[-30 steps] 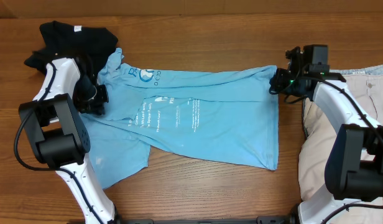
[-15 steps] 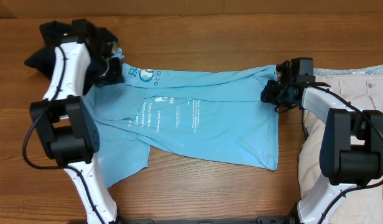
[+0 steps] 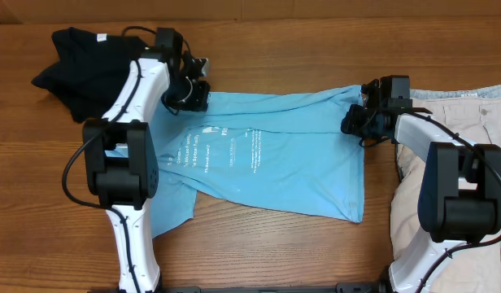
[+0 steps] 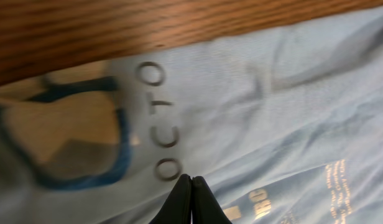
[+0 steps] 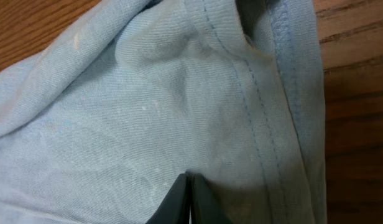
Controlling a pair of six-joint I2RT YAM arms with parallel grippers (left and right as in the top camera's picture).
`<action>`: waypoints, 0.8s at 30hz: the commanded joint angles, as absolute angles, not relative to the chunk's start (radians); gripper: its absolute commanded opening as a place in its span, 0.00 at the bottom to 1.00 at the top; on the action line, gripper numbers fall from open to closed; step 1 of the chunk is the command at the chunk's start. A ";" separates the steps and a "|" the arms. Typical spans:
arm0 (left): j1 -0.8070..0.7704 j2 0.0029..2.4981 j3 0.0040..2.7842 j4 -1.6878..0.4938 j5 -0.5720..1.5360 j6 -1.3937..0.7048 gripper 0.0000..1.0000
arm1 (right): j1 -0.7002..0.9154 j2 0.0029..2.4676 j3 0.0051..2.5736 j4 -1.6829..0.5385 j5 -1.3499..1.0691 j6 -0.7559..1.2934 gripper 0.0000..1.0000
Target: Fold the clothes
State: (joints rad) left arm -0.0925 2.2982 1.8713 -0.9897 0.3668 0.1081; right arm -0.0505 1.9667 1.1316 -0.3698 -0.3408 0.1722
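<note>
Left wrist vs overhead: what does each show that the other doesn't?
Left wrist only: a close-up of the dark OCTO lettering beside a blue-outlined graphic, with the left end effector shut above the light blue T-shirt. Overhead only: the black garment at the far left, the beige shorts at the right, and the right end effector. Both: that T-shirt lying on the wooden table.

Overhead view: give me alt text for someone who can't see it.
A light blue T-shirt lies spread on a wooden table, with the left gripper hovering over it and the right gripper resting on it. A black garment lies top left, beige shorts far right.
</note>
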 commanded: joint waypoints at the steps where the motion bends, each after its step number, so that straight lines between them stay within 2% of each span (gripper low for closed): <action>1: -0.119 2.317 1.865 -0.986 0.468 0.145 0.04 | -0.048 1.988 1.124 -0.384 -0.331 0.176 0.05; 8: -0.200 2.325 1.865 -0.974 0.319 0.173 0.04 | -0.048 1.988 1.124 -0.391 -0.331 0.176 0.05; 19: -0.214 2.394 1.865 -0.942 0.330 0.134 0.04 | -0.048 1.988 1.124 -0.400 -0.330 0.176 0.05; 24: -0.208 2.397 1.868 -0.850 0.316 0.069 0.04 | -0.048 1.988 1.124 -0.414 -0.324 0.176 0.05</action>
State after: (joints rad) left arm -0.2146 2.3619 1.8706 -0.8890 0.3431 0.1253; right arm -0.0509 1.9667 1.1328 -0.3885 -0.3439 0.1719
